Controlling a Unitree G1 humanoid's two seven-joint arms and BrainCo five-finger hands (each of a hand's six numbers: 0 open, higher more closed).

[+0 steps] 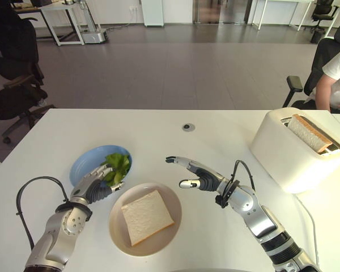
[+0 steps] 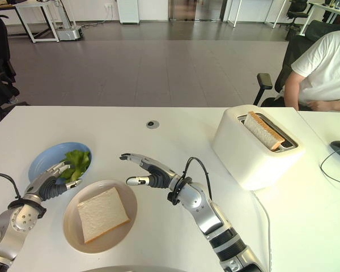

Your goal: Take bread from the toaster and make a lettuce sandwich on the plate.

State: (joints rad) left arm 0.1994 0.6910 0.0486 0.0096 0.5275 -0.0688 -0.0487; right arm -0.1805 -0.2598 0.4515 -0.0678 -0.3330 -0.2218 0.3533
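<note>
Left hand (image 1: 96, 184) is moving at the blue dish (image 1: 82, 164), fingers loosely spread with tips against the lettuce (image 1: 119, 165); no closed grip on the leaf as far as can be seen. Just right of it, the plate (image 1: 116, 226) carries one slice of bread (image 1: 147, 216), lying flat. Right hand (image 1: 195, 174) hovers between plate and toaster (image 1: 283, 147), fingers extended, empty. A second slice (image 1: 309, 133) stands in the toaster slot, top edge showing. Risks, as judged: a shallow pinch may drop the lettuce short of the bread, or drag the light dish into the plate; the toaster slice offers little edge, so a poor pinch could tear it or shove the toaster. Worktop (image 1: 215, 130) white and smooth, likely slippery. Beyond it, grey floor, office chairs, tables.
</note>
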